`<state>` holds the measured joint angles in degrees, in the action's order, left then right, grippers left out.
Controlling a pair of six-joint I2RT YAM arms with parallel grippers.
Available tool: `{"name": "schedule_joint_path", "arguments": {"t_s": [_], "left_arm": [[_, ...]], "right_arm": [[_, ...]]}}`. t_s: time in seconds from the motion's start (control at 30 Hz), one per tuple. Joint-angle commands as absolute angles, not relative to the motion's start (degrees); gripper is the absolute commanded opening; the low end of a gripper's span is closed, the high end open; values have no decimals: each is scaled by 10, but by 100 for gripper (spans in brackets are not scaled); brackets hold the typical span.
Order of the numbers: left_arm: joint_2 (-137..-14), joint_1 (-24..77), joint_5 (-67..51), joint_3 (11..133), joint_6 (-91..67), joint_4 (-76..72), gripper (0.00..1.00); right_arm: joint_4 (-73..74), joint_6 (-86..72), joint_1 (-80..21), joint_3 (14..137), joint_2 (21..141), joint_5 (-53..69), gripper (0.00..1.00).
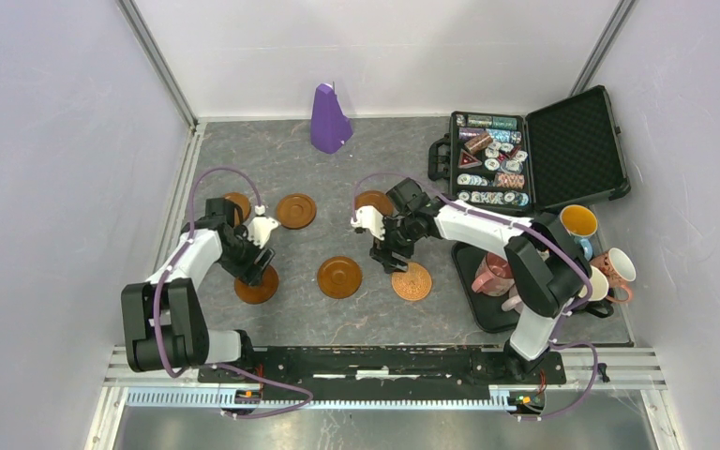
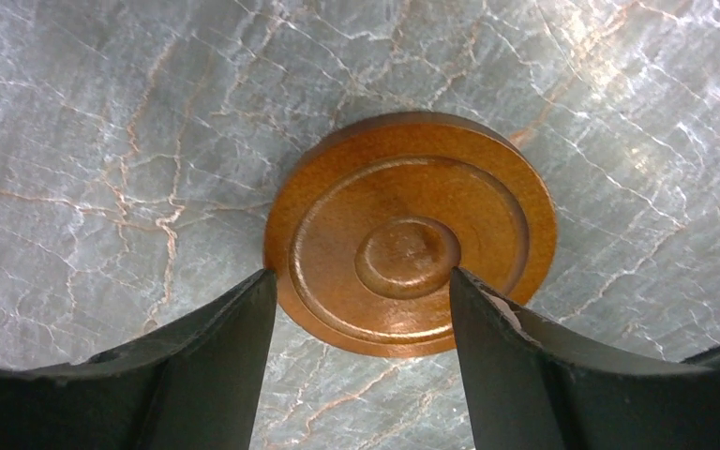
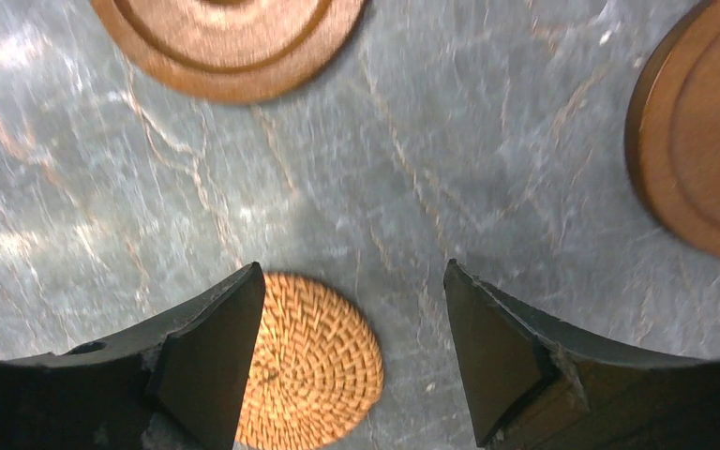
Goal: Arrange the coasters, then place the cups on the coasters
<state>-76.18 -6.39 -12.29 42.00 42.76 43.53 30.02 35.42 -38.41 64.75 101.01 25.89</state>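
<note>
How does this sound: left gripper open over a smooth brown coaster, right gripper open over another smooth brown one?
No. The right gripper is open over the woven orange-brown coaster, not a smooth one; the right wrist view shows it.

Your left arm point(image 1: 186, 261) rises from its base at the near edge and folds forward and inward, elbow high, wrist tipped over so the left gripper point(image 1: 255, 270) points straight down, jaws standing apart. Your right arm point(image 1: 487, 230) stretches leftward toward the middle, white forearm close to level, and the right gripper point(image 1: 389, 258) likewise faces down with its jaws parted. In each wrist view the two dark fingers point(image 2: 216, 366) stand well clear of one another
</note>
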Motion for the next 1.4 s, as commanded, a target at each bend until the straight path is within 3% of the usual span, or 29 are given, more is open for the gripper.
{"name": "schedule_joint_path", "arguments": {"t_s": [0.0, 0.4, 0.57, 0.9, 1.37], "left_arm": [[-780, -65, -113, 423, 453, 382, 72], [-806, -65, -109, 435, 422, 341, 59], [-815, -65, -115, 441, 402, 327, 58], [-852, -65, -116, 479, 371, 305, 57], [-867, -65, -116, 506, 372, 311, 58]], "right_arm": [[242, 297, -412, 692, 1033, 269, 78], [138, 188, -483, 727, 1095, 227, 79], [118, 182, -502, 723, 1118, 193, 76], [111, 165, -503, 776, 1169, 169, 60], [115, 164, -498, 826, 1200, 131, 57]]}}
